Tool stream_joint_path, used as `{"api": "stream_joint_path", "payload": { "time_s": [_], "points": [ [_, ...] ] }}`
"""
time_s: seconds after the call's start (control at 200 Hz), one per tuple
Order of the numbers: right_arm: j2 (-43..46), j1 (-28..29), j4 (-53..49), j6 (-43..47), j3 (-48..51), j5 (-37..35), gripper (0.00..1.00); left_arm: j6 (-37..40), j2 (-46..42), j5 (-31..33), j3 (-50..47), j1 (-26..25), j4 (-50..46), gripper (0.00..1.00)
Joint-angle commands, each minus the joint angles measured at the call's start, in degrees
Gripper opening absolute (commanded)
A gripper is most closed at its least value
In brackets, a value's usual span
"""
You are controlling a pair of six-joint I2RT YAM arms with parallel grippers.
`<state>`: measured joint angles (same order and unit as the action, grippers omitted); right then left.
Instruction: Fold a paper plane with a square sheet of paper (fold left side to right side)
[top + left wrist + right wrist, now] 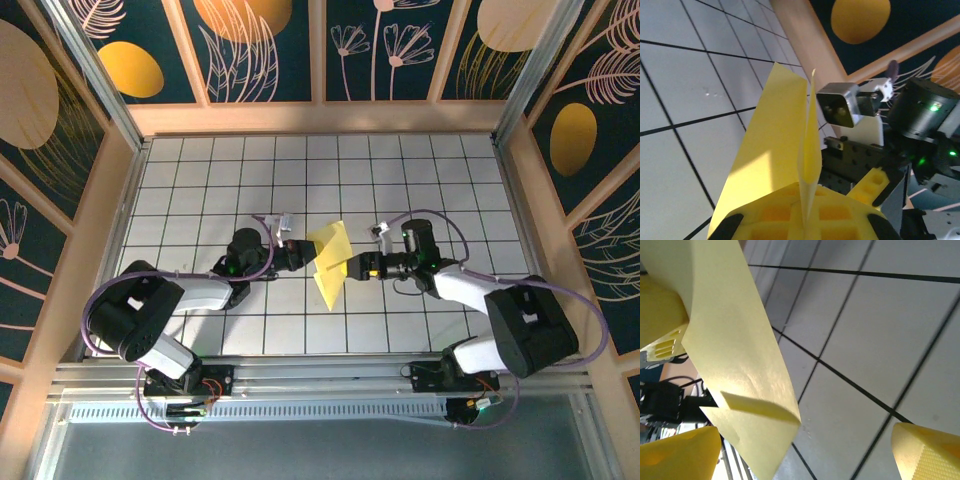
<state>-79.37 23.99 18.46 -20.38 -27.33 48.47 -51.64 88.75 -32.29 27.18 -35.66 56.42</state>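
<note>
Now, paper (333,266) inside left end effector (306,256).

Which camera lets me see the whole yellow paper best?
The top view: the thin pale yellow sheet of paper shows whole, all its edges. The left wrist view shows it close, pinched in the left gripper; the right wrist view crops it.

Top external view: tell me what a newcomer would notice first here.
The creased yellow paper stands out at the middle of the white tiled table, lifted rather than lying flat. The left end effector is shut on its left edge; the right end effector stands open at its right side. Orange ovals glow on the dark walls around.
</note>
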Motion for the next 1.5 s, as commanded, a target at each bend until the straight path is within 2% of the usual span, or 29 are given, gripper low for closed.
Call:
{"api": "stream_joint_path", "payload": {
  "time_s": [0.0, 0.275, 0.721, 0.936, 1.021, 1.066, 1.091, 1.231, 1.351, 1.491],
  "points": [
    [-2.61, 1.72, 8.29, -1.26, -1.02, 5.32, 0.85, 0.94, 0.22, -3.82, 0.05, -0.13, 5.10, 0.00],
    [-1.71, 0.59, 5.37, -0.13, -4.81, 6.01, 0.68, 1.83, 1.81, -0.60, 0.55, -0.11, 0.09, 0.00],
    [-5.71, -0.05, 0.37, 2.59, -12.38, 4.71, 0.42, 2.52, 3.18, -1.46, 0.46, -0.17, -0.99, 0.00],
    [-8.03, -0.03, -1.84, 3.35, -14.92, 1.90, 0.23, 2.83, 2.85, -0.92, 0.07, -0.18, -1.67, 0.00],
    [-8.90, -0.09, -1.93, 2.58, -15.18, 0.18, 0.08, 3.57, 2.36, 0.86, -0.15, -0.17, -3.35, 0.10],
    [-9.58, -0.11, -2.02, 2.05, -15.29, -0.49, 0.00, 4.09, 1.86, 2.46, -0.36, -0.20, -4.73, 0.22],
    [-10.12, -0.16, -2.14, 1.75, -15.29, -0.99, 0.00, 4.53, 1.50, 3.60, -0.36, -0.13, -5.93, 0.27],
    [-12.65, -0.22, -4.46, -0.21, -15.54, -6.92, 0.00, 7.30, -2.40, 11.43, -0.39, -0.19, -14.78, 0.42],
    [-14.67, -0.29, -8.29, -2.29, -16.63, -11.64, 0.00, 11.73, -7.50, 18.77, 2.16, -0.37, -27.66, 0.46],
    [-15.57, -0.34, -11.93, -5.65, -17.64, -14.81, 0.00, 15.16, -13.01, 23.14, 4.82, -2.14, -37.29, 0.46]
  ]
}}
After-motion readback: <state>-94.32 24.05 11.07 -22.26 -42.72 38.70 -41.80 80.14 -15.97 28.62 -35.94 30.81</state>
